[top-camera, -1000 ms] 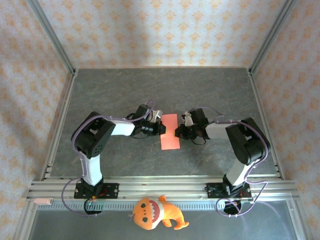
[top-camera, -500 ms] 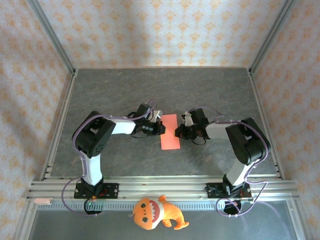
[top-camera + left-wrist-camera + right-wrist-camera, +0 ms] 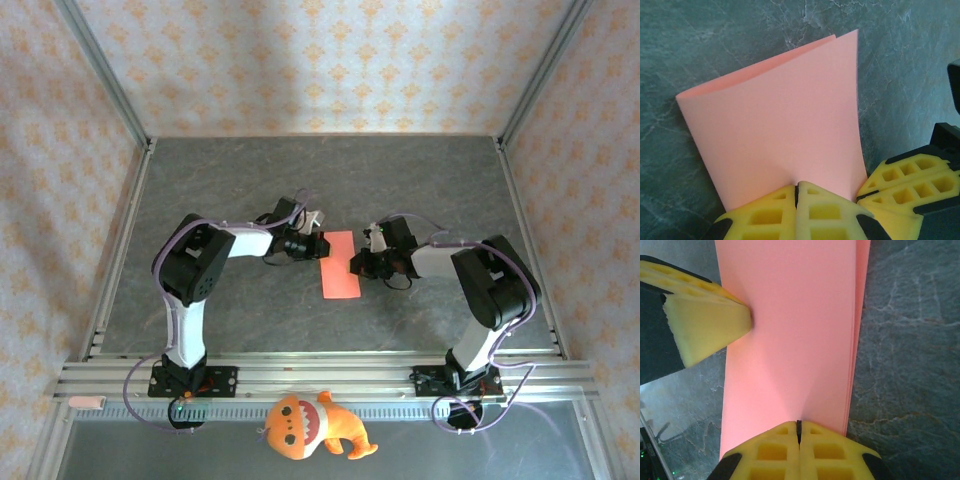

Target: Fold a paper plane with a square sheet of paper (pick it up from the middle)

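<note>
**Folded paper pinched from both sides**

Left fingers were closed on the left edge of the folded pink paper, which sat mid-tabletop between both arms, its two layers showing along one edge. Right fingers were clamped shut on its opposite edge.

count on inspection. sheet of paper: one, pink, folded over so that two layers show at its edge. robot arms: two, namely the left arm and the right arm. grippers: two, the left gripper and the right gripper, each with two yellow fingers. plush toy: one, orange. table: one, grey.
</note>
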`<state>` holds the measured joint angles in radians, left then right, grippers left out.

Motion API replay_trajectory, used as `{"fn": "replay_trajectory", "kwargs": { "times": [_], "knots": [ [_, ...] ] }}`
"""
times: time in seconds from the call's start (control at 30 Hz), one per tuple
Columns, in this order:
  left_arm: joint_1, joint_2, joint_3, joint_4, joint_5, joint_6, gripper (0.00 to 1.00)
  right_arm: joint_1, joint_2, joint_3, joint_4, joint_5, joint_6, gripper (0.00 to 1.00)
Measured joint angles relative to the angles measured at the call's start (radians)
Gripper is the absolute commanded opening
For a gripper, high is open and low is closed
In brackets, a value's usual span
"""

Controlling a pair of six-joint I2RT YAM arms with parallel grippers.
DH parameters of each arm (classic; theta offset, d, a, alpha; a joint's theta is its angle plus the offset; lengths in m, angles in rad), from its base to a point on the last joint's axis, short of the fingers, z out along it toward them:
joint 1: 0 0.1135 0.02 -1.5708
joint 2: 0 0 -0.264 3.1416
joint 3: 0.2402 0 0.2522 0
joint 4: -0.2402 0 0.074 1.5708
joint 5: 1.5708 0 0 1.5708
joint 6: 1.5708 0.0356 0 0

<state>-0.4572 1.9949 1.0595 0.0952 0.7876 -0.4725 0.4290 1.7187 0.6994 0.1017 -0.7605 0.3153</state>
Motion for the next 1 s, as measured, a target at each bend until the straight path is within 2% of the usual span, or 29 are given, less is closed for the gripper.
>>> {"fn": "replay_trajectory", "kwargs": {
  "times": [0.43,0.73,1.0],
  "knots": [
    [0.008,0.015,0.076,-0.085,0.017,0.037,0.0,0.0,0.0,0.0,0.0,0.0,0.0,0.0],
    [0.02,0.054,0.114,-0.099,0.021,0.056,0.0,0.0,0.001,0.0,0.0,0.0,0.0,0.0],
    [0.045,0.08,0.131,-0.092,0.068,0.032,0.0,0.0,0.001,0.0,0.0,-0.001,0.0,0.0]
  ]
}}
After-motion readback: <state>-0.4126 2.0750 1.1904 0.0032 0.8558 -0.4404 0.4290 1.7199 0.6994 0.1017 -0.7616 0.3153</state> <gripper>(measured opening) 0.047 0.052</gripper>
